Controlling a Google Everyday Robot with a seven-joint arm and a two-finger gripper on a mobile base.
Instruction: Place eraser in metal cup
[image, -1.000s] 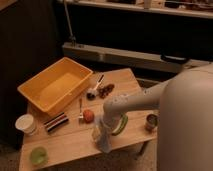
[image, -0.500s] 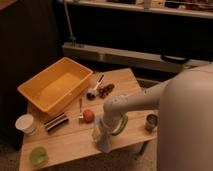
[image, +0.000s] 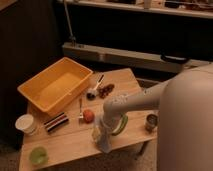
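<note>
The eraser (image: 56, 121), a small dark block with pale and reddish stripes, lies flat on the left part of the wooden table (image: 70, 145), near the yellow bin's front corner. At the table's right edge stands the metal cup (image: 151, 121), short and shiny, partly hidden by the robot's pale body. My gripper (image: 101, 137) hangs fingers-down over the front middle of the table, between the two and touching neither. It is open, with nothing in it.
A large yellow bin (image: 55, 87) fills the back left. A white cup (image: 26, 123) and a green cup (image: 38, 155) stand at the left front. An orange ball (image: 88, 115), utensils (image: 94, 90) and a green-rimmed object (image: 120, 126) lie around the arm.
</note>
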